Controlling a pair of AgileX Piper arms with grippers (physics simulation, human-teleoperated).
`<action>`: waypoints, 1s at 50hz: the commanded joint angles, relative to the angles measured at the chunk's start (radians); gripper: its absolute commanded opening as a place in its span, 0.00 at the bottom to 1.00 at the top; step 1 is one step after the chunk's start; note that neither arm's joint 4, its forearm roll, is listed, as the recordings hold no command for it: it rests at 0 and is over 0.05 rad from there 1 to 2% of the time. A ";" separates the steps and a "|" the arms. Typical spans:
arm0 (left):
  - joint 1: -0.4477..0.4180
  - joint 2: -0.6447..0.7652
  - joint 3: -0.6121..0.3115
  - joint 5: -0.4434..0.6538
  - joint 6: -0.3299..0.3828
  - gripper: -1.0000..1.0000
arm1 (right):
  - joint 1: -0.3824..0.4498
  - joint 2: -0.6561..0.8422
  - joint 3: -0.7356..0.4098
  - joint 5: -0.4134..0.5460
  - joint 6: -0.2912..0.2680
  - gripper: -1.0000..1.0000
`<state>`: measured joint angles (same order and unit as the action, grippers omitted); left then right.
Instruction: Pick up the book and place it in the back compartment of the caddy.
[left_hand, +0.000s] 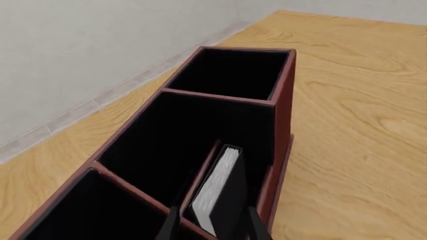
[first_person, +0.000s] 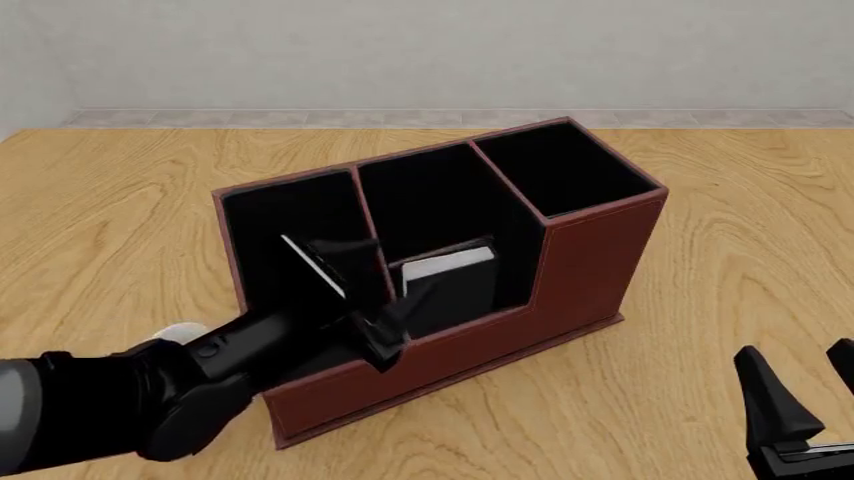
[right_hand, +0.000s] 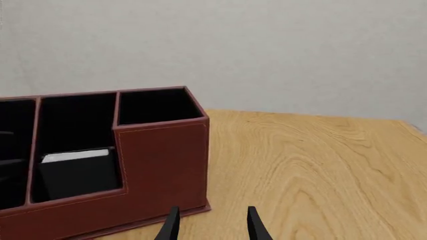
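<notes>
One small black hardcover book (first_person: 447, 283) stands upright in the red-brown leather-look caddy's (first_person: 587, 265) low pocket, left gripper (first_person: 378, 318) open beside it; right gripper (first_person: 801, 395) splayed, farther away.

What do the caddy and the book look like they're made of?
The caddy: seemingly red-brown leather or leatherette, given faint edge stitching and a matte grain, with dull black lining. The book: apparently a matte black hard cover over white paper page edges.

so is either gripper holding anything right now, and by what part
The left gripper is open and empty, just short of the book's near end. The right gripper is open, empty.
</notes>
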<state>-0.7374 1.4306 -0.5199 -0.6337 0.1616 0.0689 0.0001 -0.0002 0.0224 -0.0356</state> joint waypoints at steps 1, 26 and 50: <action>0.003 -0.090 0.073 0.009 -0.001 1.00 | 0.003 0.000 0.000 -0.002 0.000 1.00; 0.057 -0.420 0.230 0.140 -0.009 1.00 | 0.013 0.000 0.000 -0.006 0.001 1.00; 0.201 -0.861 0.323 0.445 -0.017 1.00 | 0.028 0.001 -0.014 0.002 0.004 1.00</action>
<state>-0.6052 0.7586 -0.2280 -0.3226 0.1470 0.0883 0.0004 -0.0074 0.0200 -0.0326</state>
